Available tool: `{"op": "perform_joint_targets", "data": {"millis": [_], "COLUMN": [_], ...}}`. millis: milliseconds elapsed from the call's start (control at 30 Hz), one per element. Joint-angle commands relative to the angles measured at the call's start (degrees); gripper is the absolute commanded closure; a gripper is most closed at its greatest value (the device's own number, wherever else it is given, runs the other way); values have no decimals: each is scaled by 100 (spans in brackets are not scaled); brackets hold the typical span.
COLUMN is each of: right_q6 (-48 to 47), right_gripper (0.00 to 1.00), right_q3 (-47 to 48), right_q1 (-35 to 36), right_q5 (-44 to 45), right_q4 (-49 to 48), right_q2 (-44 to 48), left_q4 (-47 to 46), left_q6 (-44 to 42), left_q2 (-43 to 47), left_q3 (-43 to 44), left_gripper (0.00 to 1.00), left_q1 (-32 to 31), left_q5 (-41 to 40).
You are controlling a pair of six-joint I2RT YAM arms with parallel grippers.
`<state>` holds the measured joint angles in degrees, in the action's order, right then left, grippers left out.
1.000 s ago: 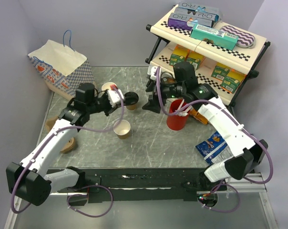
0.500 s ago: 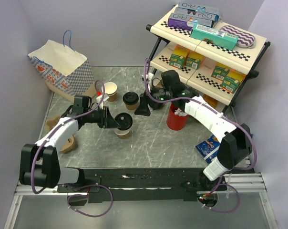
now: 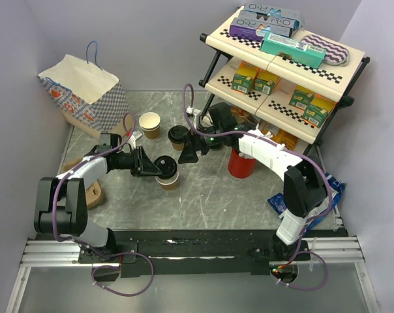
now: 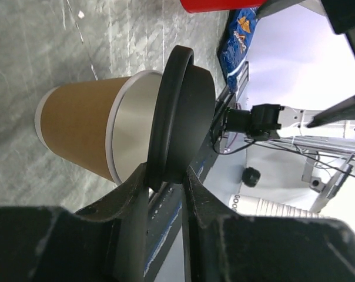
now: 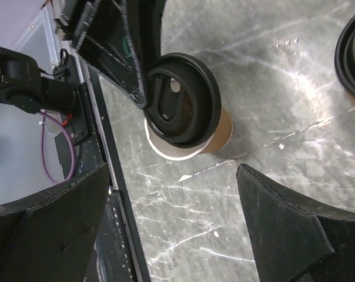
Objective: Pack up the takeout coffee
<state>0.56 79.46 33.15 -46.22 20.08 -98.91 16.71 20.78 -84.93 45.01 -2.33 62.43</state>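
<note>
The left hand [image 4: 164, 177] is clenched on a round black plastic lid [image 4: 186, 117], its two fingers pinching the rim from either side. It holds the lid tilted at the mouth of a small brown paper cup [image 4: 77, 132], which stands on the grey marbled desk [image 3: 203, 195] right at its fingertips. The edge grip seems chosen to keep the fingers off the cup's mouth while the lid goes on. The lid sits askew, leaving a crescent of the white rim bare on the side toward the fingers, so I judge it not yet pressed home. Just across that cup the right hand [image 3: 188, 155] hangs released, jaws spread wide and empty, tilted down at the lid. It is probably waiting there to steady the cup or push the lid flat. Close beyond the right hand stands a second brown paper cup [image 3: 178, 135], already capped in black and set apart from the work. Beyond the left hand is a lidless brown cup [image 3: 149, 124] with a white inside, and on the right hand's outer side is a red cup [image 3: 240, 163]. On the left side of the desk, a patterned paper bag [image 3: 86, 91] gapes open, likely where the coffee goes. Both capped cups are on the desk, outside it.
</note>
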Motion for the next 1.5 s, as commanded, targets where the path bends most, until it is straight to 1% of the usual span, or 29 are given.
{"op": "perform_joint_targets", "data": {"millis": [0,133,433,767,867,900,967,1000,1100,1167,1333,1433,1467], "right_q6": [340,384,577,718,735,727,726,709,726,726,753,770,770], "right_gripper": [5,6,6,6,6,6,6,6,6,6,6,6,6], "right_q3": [131,201,280,553,579,588,588,579,579,579,606,649,676], "right_q1": [69,157,227,342,386,394,412,421,421,421,412,438,464], "right_q5": [-151,-160,-37,-10,-2,-10,25,34,25,16,42,130,157], "right_q4": [-241,-276,-276,-302,-294,-294,-267,-267,-259,-258,-250,-232,-189], "right_q2": [-172,-313,-603,-998,-1077,-1086,-1121,-1121,-1148,-1174,-1200,-1236,-1262], "left_q4": [174,254,561,1176,1194,1203,1247,1299,1413,1431,1484,1607,1651], "left_q6": [155,260,296,32,67,76,41,23,-56,-91,-144,-301,-346], "left_q2": [37,107,266,301,301,284,257,240,196,178,169,178,187], "left_q3": [192,131,95,175,165,192,288,323,429,473,535,596,648], "left_gripper": [96,93,91,83,76,70,66,61,53,51,48,47,46], "left_q1": [39,92,110,119,110,118,118,119,119,119,110,110,110], "left_q5": [260,453,357,-126,-223,-232,-293,-311,-363,-399,-460,-661,-862]}}
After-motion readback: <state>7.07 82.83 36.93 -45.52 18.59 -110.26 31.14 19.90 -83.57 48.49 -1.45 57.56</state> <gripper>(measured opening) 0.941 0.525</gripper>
